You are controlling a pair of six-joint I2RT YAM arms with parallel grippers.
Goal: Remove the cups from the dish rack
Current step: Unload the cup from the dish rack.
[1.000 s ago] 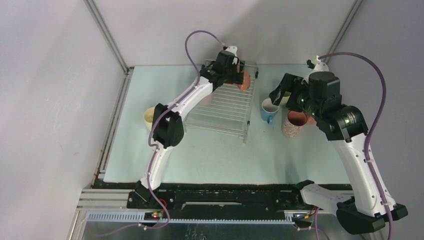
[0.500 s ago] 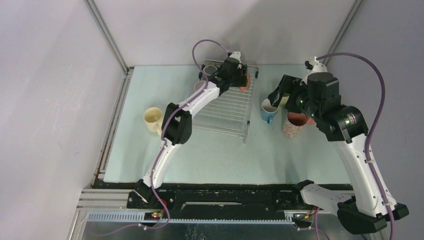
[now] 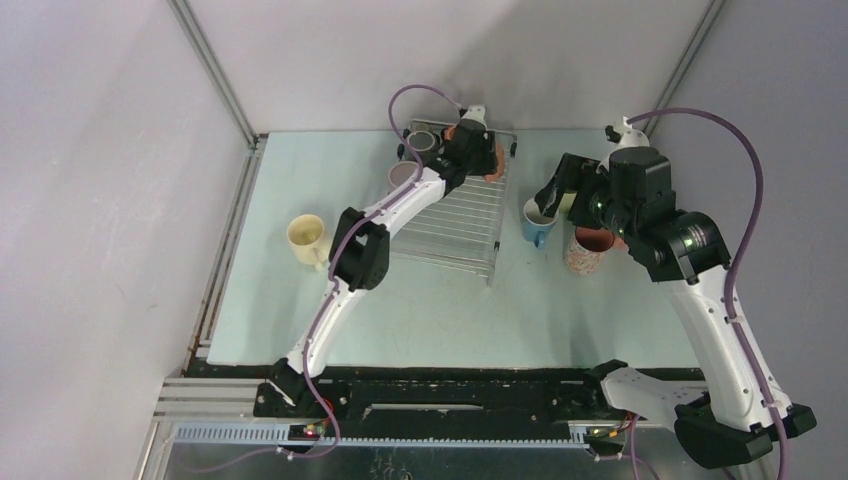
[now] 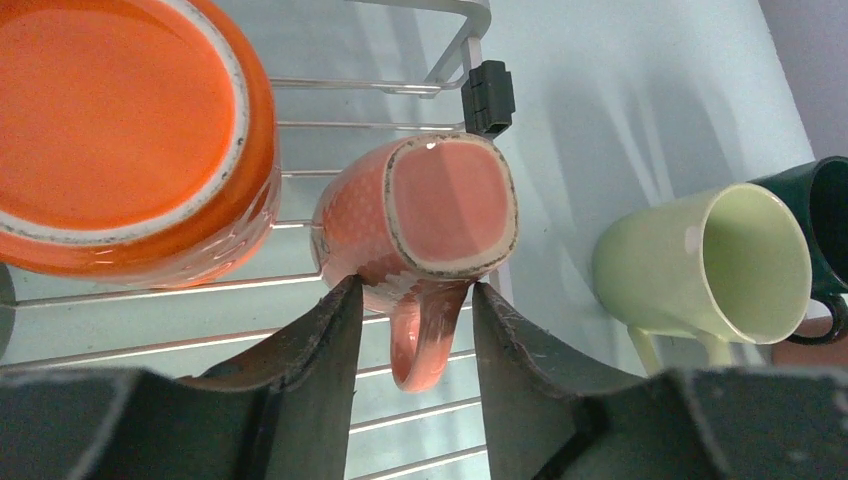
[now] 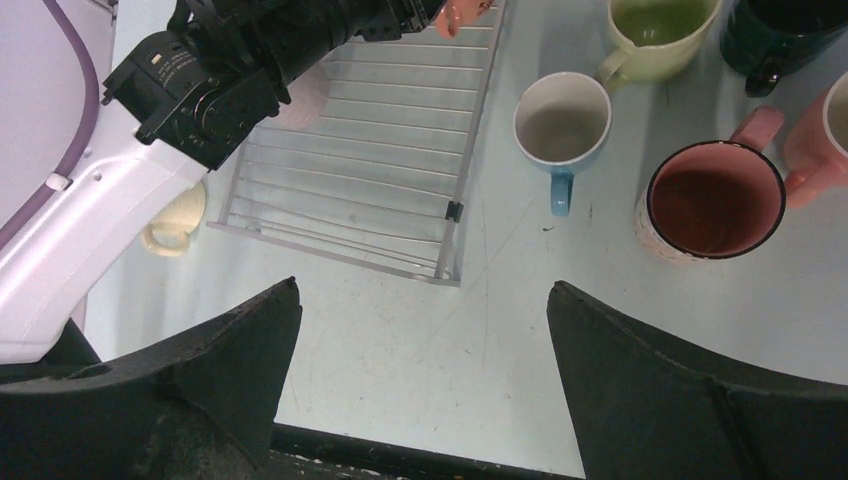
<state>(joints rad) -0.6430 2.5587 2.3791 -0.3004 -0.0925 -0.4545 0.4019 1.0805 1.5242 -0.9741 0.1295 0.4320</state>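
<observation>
An upside-down speckled pink cup (image 4: 440, 210) stands at the far right corner of the dish rack (image 3: 455, 225), beside a larger upturned orange cup (image 4: 120, 130). My left gripper (image 4: 412, 288) reaches over that corner (image 3: 478, 150). Its jaws stand one on each side of the pink cup's handle, with a gap on both sides of it, and their tips are close to the cup's body. A grey cup and a pale pink cup sit at the rack's far left. My right gripper (image 5: 420, 290) hovers wide open over bare table, near the blue cup (image 3: 537, 222).
Right of the rack stand a blue cup (image 5: 561, 120), a speckled cup with a dark inside (image 5: 715, 200), a pale green cup (image 5: 660, 30), a dark green one (image 5: 790, 25) and a pink one (image 5: 825, 140). A cream cup (image 3: 307, 238) sits left of the rack.
My left arm has reached farther along the rack to its far right corner, and its jaws have narrowed around the pink cup's handle. The right arm has barely moved.
</observation>
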